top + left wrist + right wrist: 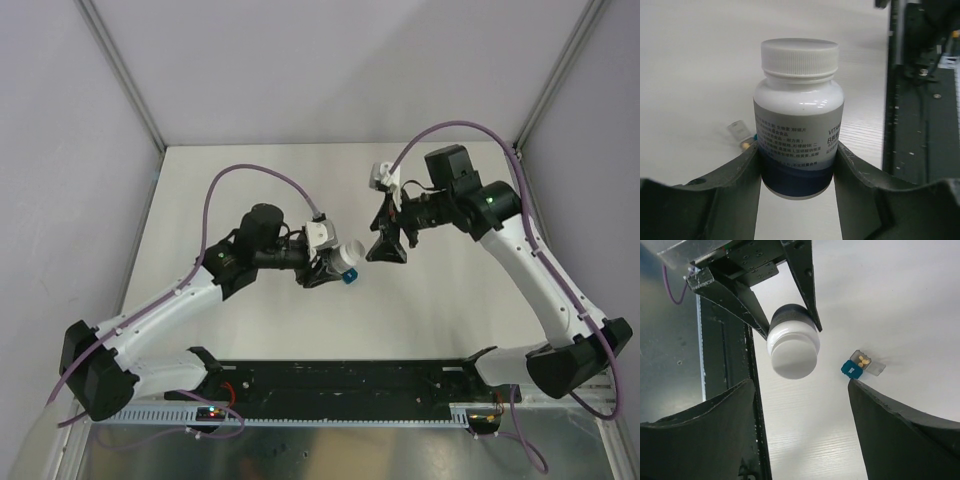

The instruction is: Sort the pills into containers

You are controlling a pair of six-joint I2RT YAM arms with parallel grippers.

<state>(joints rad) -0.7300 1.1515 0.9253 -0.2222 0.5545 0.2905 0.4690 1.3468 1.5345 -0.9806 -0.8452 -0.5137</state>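
Observation:
My left gripper [328, 266] is shut on a small white capped pill bottle [347, 255], holding it by its blue-banded base above the table; in the left wrist view the bottle [799, 107] fills the gap between the fingers [737, 175]. The containers [858, 365], a teal cube joined to an open grey cube with yellow pills [863, 360] inside, lie on the table just below the bottle [349, 279] and partly hidden behind it [741, 136]. My right gripper [387, 246] is open and empty, facing the bottle's cap [792, 349] a short way off.
A black rail [340, 378] runs along the table's near edge between the arm bases. Grey walls with metal posts [120, 70] close in the white table [300, 190] on three sides.

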